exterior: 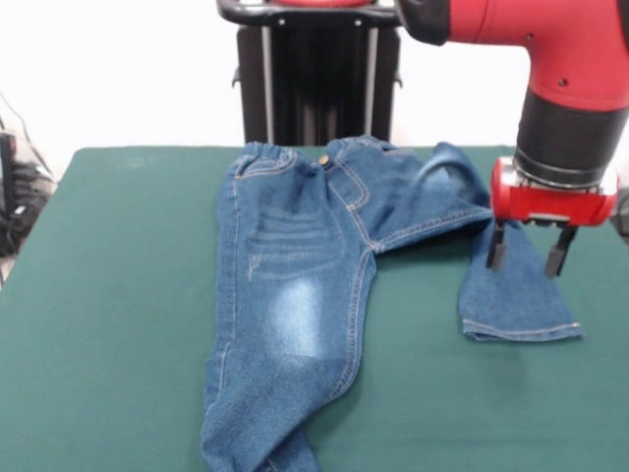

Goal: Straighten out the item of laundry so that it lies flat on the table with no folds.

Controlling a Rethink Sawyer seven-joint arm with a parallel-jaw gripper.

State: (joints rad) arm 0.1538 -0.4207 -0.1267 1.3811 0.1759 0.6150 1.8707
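— Jeans (295,285) first: what are the jaws doing?

— Spread apart, holding nothing — the gripper (531,251) hangs just above the folded-back leg, near the table's (98,295) right edge.

— What could go wrong?

— I'd guess a pinch there catches both layers, dragging the fold along instead of opening it.

— And the garment itself?

— Waistband at the far edge; one leg runs straight toward the near edge, its hem curled; the other is bent sideways and doubled over. Faded blue denim, tan stitching.
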